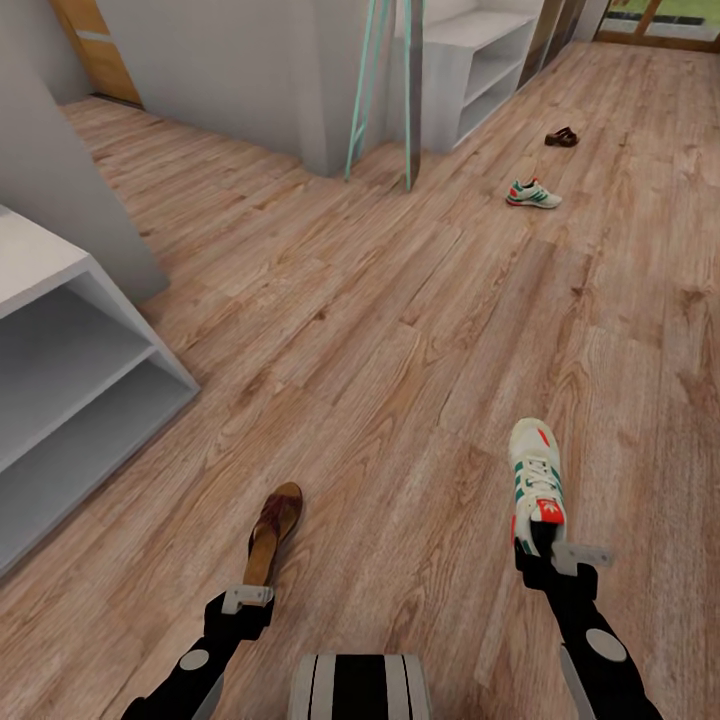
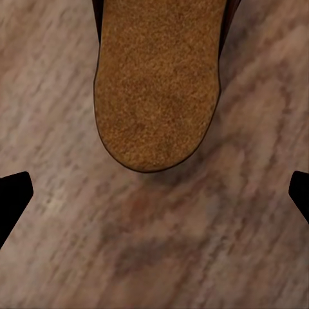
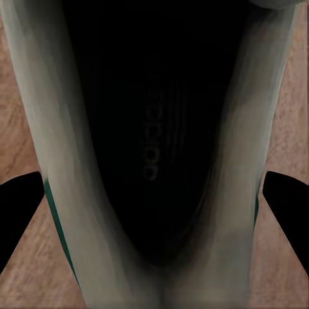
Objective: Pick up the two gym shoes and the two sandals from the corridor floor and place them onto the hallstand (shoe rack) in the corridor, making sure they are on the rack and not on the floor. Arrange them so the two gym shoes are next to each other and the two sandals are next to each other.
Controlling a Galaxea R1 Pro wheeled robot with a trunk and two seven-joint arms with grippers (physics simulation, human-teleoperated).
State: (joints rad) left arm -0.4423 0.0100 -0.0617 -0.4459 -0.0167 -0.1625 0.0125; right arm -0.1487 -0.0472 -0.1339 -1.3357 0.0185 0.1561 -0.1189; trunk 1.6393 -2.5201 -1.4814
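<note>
No shoe is on a rack yet, so as far as the pictures show the whole job of placing remains. Two shoes lie far off on the wooden floor (image 1: 400, 330), well apart from the robot: a white sneaker (image 1: 533, 194) with green stripes and red patches, and beyond it a small brown sandal (image 1: 561, 137), both near the pale shelf unit (image 1: 478, 70) at the far end of the corridor. The other two are right at the arms. The left gripper (image 1: 246, 598) sits at the heel of the second sandal (image 1: 272, 532), a brown slip-on with a tan footbed and darker strap; in the left wrist view its dark fingertips (image 2: 14, 193) stand wide apart with bare floor between them and the sandal's rounded heel end (image 2: 158, 84) just ahead, so it is open and holding nothing. The right gripper (image 1: 548, 552) is at the heel of the second sneaker (image 1: 536, 480); the right wrist view looks straight into the shoe's dark opening (image 3: 151, 148), with fingertips (image 3: 19, 206) on either side of the heel, but whether they press on it I cannot tell. A grey shelf bench (image 1: 70, 390) stands close by at the left.
</note>
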